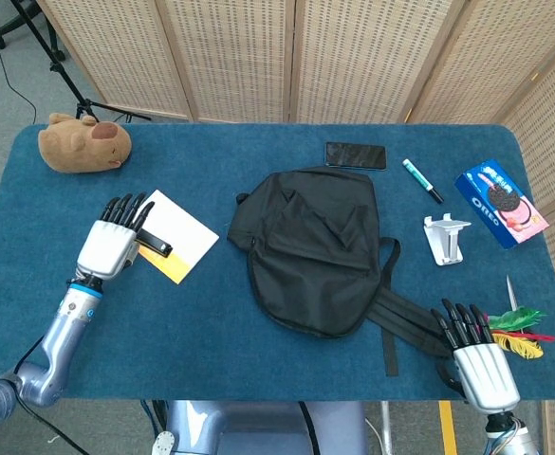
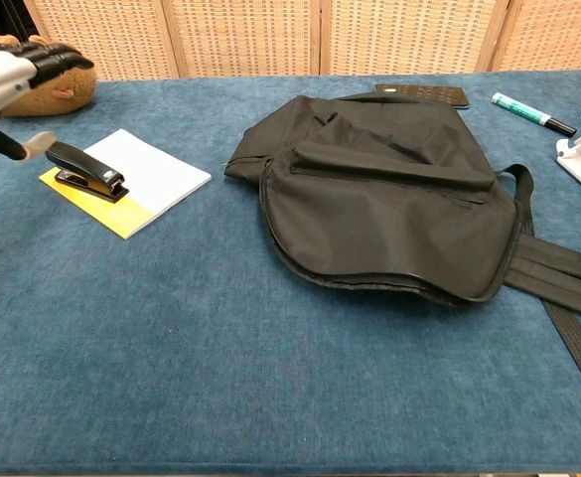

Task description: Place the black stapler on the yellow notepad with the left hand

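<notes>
Black stapler [image 2: 87, 170] on yellow notepad [image 2: 146, 189]; left hand [image 1: 112, 243] seemingly just clear.

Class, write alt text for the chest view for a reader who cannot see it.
A black stapler lies on a yellow notepad at the left of a blue table. The robot's left hand hovers open beside it, and a black bag fills the centre.

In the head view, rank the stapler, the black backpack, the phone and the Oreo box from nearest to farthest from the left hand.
From the left hand:
1. Stapler, beside it on the notepad.
2. Black backpack, mid-table.
3. Phone, behind the backpack.
4. Oreo box, far right edge.
</notes>
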